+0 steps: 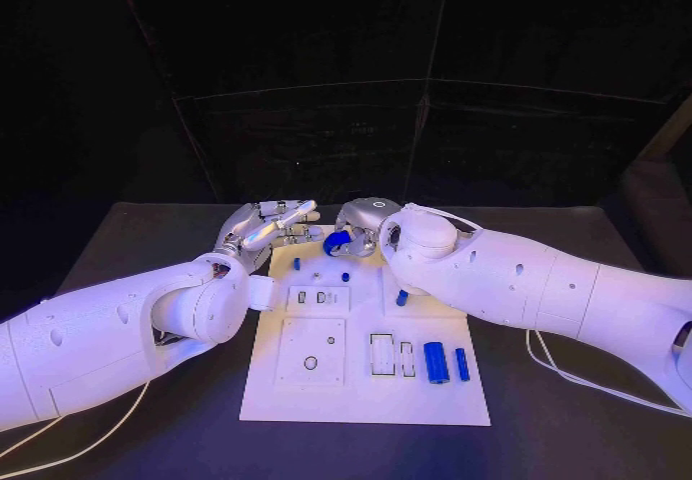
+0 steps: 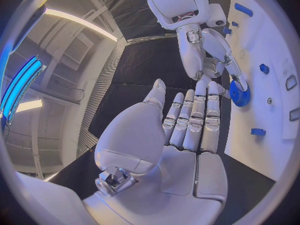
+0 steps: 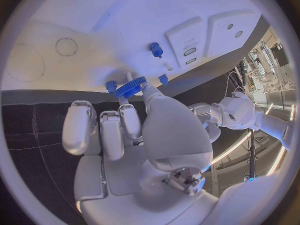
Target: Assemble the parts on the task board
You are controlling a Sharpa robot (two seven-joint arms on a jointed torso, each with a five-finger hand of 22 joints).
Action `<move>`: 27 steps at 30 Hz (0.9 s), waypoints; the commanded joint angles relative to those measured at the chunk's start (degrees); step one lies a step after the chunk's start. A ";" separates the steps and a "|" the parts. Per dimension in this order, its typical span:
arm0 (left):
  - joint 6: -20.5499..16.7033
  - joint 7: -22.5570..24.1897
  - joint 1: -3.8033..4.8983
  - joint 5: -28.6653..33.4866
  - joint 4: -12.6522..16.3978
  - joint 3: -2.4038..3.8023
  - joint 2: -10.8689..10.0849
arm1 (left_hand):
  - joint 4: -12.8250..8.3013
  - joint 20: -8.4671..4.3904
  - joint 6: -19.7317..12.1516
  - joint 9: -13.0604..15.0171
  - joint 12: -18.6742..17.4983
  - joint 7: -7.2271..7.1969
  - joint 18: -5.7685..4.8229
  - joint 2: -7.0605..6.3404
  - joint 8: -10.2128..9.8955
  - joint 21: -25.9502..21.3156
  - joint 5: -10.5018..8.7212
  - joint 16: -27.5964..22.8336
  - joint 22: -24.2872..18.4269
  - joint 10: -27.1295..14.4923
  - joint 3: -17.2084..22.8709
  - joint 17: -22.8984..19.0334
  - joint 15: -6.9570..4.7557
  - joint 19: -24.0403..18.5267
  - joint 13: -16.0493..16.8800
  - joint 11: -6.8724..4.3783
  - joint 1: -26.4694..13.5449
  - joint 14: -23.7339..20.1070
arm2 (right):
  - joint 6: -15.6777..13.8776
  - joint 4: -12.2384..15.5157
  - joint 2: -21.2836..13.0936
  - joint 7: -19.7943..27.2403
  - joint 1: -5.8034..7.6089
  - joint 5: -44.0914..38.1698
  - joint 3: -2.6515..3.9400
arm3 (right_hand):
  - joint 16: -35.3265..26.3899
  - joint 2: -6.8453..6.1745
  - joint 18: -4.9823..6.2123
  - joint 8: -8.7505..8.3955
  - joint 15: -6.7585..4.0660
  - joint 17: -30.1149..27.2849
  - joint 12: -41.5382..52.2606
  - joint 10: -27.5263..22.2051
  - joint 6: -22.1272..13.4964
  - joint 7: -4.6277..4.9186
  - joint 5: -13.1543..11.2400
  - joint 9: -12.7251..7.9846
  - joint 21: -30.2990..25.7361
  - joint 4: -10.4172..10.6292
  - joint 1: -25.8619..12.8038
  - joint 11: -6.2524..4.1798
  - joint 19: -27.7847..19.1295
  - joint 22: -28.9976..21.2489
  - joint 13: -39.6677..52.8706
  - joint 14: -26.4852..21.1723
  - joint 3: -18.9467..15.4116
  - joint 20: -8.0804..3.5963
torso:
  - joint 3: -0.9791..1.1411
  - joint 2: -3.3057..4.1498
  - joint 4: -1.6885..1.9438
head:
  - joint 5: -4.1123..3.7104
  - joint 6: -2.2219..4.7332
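Note:
The white task board (image 1: 361,385) lies in the middle of the table. At its far edge my right hand (image 1: 364,222) pinches a blue gear (image 1: 338,243) between thumb and finger; the gear (image 3: 130,87) hangs just over the board's rim (image 3: 94,20), and it also shows as the gear (image 2: 239,92) under my right hand (image 2: 215,60). My left hand (image 1: 268,228) hovers beside it with fingers (image 2: 194,117) stretched out flat and holding nothing. Small blue pegs (image 1: 297,264) (image 1: 345,276) stand on the far part of the board.
Two blue cylinders (image 1: 436,362) (image 1: 462,364) lie on the board's near right, beside white slots (image 1: 384,354). Another blue piece (image 1: 402,297) sits under my right forearm. A round recess (image 1: 310,363) marks the near left plate. Black table (image 1: 130,300) surrounds the board.

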 commanded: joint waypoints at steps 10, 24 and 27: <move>0.87 0.07 0.10 -0.32 -0.03 0.07 -0.06 | -0.17 0.16 -0.28 -0.05 -0.22 0.26 0.69 0.36 -0.34 -0.32 0.29 -0.31 -0.08 -0.51 0.02 0.09 0.10 0.35 -0.07 -0.04 -0.19 -0.16 | 2.90 0.91 -0.94 -0.54 -0.28 -0.24 -0.18 | 0.14 0.48 -0.95 0.47 0.31 8.34 -0.23 -0.07 1.53 -0.08 0.83 0.41 0.42 0.13 0.06 0.22 -0.05 0.09 1.12 4.52 -0.57 0.62 | 0.01 -0.03 -0.03 | 0.05 -0.10; 0.87 0.00 0.10 -0.32 -0.19 0.07 -0.09 | -0.17 0.17 -0.35 -0.06 -0.28 0.28 0.69 0.36 -0.39 -0.39 0.29 -0.35 -0.08 -0.60 0.01 0.11 0.11 0.37 -0.08 -0.02 -0.29 -0.17 | -0.31 1.46 -1.66 -1.00 -0.40 -0.61 -0.18 | 0.15 1.14 -0.96 0.28 0.19 8.36 -0.18 -0.01 1.79 -0.16 1.35 0.32 0.46 -0.11 0.68 0.11 -0.06 0.14 1.27 4.52 -0.60 0.50 | 0.00 -0.02 -0.07 | 0.02 -0.09; 0.88 -0.03 0.10 -0.32 -0.22 0.07 -0.10 | -0.17 0.17 -0.35 -0.06 -0.28 0.28 0.69 0.36 -0.39 -0.39 0.29 -0.35 -0.08 -0.60 0.01 0.11 0.11 0.37 -0.08 -0.02 -0.29 -0.17 | -1.48 1.72 -2.06 -0.96 -0.41 -0.69 -0.17 | 0.16 1.11 -0.98 -0.84 0.36 8.38 -0.27 -0.07 0.30 0.19 1.39 0.05 0.50 -0.14 0.76 0.37 -0.06 0.18 1.24 4.52 -0.87 0.58 | 0.00 0.00 -0.05 | -0.02 0.01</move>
